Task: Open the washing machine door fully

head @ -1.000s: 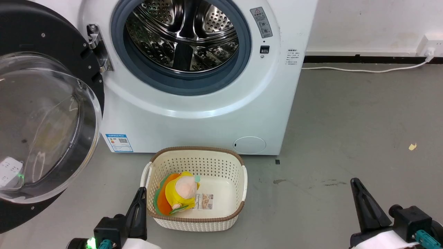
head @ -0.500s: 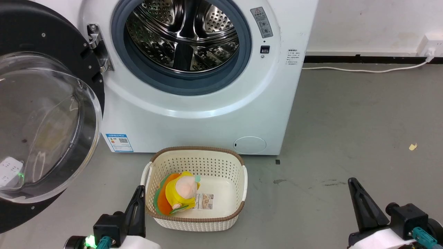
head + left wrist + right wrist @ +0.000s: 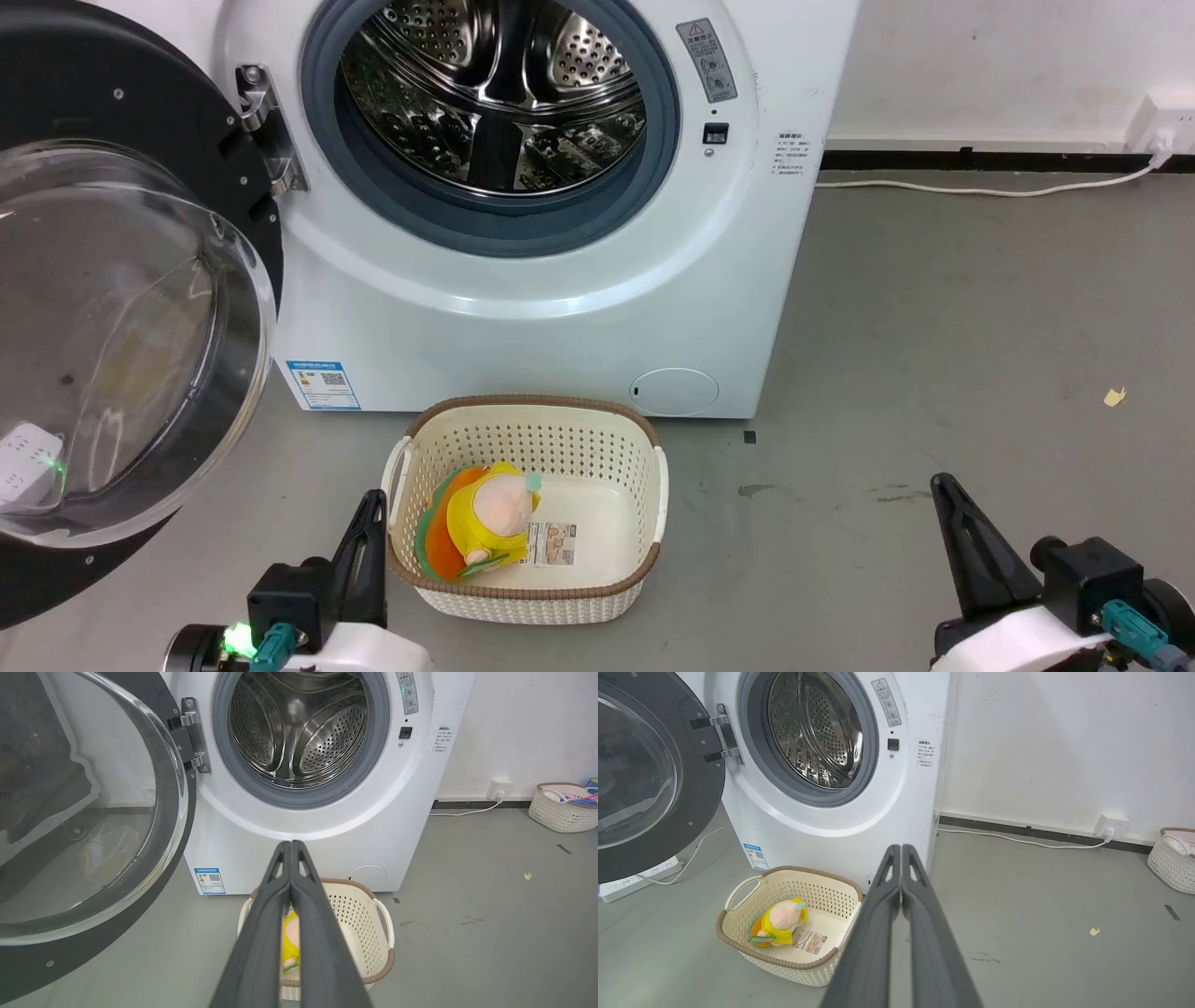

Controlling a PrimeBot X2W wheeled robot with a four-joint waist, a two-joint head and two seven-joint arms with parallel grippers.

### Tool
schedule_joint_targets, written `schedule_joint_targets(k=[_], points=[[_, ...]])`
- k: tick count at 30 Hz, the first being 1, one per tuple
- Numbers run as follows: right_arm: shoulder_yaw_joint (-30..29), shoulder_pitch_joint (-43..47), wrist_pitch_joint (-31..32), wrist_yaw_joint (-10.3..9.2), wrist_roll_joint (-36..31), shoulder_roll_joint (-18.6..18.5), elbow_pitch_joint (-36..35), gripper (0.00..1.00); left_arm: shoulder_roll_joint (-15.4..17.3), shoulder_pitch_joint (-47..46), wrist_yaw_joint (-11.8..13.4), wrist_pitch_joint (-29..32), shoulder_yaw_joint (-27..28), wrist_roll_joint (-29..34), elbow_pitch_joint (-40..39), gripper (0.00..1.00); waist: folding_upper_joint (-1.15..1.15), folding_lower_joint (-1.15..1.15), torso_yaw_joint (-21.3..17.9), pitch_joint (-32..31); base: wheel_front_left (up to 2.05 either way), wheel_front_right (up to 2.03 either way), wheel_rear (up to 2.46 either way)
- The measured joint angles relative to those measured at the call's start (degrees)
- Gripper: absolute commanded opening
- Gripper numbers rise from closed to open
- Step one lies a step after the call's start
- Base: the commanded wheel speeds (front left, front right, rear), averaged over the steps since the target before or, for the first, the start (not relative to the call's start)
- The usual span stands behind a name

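**SWUNG WIDE, NOTHING GRIPPED**

At 9 o'clock in head view: washing machine door (image 3: 121,317), swung out on its metal hinge (image 3: 266,131), black rim & clear glass bowl facing the cam, well clear of the drum opening. At 12 o'clock: white washing machine (image 3: 523,327) w/ steel drum (image 3: 495,93) fully exposed inside a grey seal. Low on its front: blue sticker (image 3: 322,385) at 8 o'clock, small round flap (image 3: 674,392) at 5 o'clock.

Just in front of the machine, toward 6 o'clock: cream basket (image 3: 523,605) w/ brown rim, on grey floor (image 3: 934,327), holding a yellow plush toy (image 3: 485,518) in its left half.

At 7 o'clock: left gripper (image 3: 375,499), tip seen next to basket's left edge, apart from the door. At 4 o'clock: right gripper (image 3: 941,483), well apart from basket & machine. Per both wrist views: fingers pressed together at the tips, nothing between them.

Through the door glass at 8 o'clock: white block (image 3: 23,462) w/ green light, prob. a power strip. At 2 o'clock: wall socket (image 3: 1156,131) w/ white cable (image 3: 971,189) running along the floor toward the machine.
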Motion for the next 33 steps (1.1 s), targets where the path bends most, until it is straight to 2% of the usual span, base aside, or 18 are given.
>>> schedule_joint_targets(k=[33], points=[[0.9, -0.4, 3.9, 0.0, -0.9, 0.0, -0.7, 0.0, -1.6, -1.1, -1.8, 3.8, 2.5, 3.1, -1.1, 0.0, 0.0, 0.0, 0.1, 0.0, 0.0, 0.0, 0.0]])
